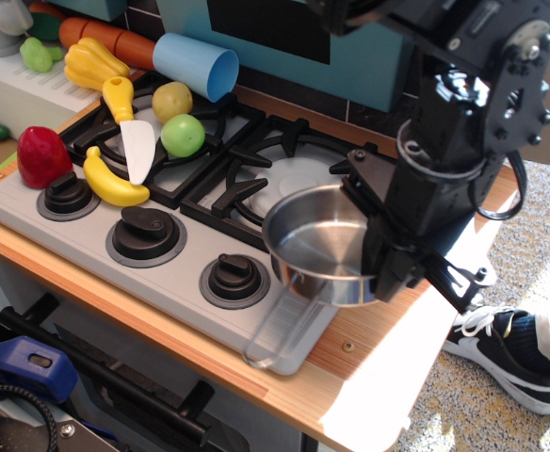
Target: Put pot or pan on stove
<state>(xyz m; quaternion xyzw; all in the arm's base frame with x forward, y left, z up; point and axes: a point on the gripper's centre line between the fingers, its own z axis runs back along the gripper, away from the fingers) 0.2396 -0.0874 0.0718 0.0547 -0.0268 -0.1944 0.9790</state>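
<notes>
Stainless steel fills my grip: my hand point(380, 252) is pinched onto the right rim of the saucepan point(318, 247), holding it in the air, roughly level, over the front right corner of the stove point(176, 282). The pan hangs above the front part of the right burner grate point(284, 184) and partly hides it; I cannot tell whether its base touches the grate. Its thin wire handle point(280, 325) slants down toward the front edge of the stove and looks blurred. Three black knobs point(148, 231) sit in a row along the stove's front, all to the left of the pan. The left burner is crowded: a yellow banana point(113, 184), a knife with a yellow handle point(132, 132), a green fruit point(182, 135) and a yellowish potato point(171, 99) lie on or beside it, with a red pepper point(41, 155) at the far left corner. A light blue cup point(196, 64) lies on its side behind them. The wooden counter point(379, 367) shows bare and sunlit beneath my arm, and a black and white sneaker point(510, 353) stands on the floor to the right.
</notes>
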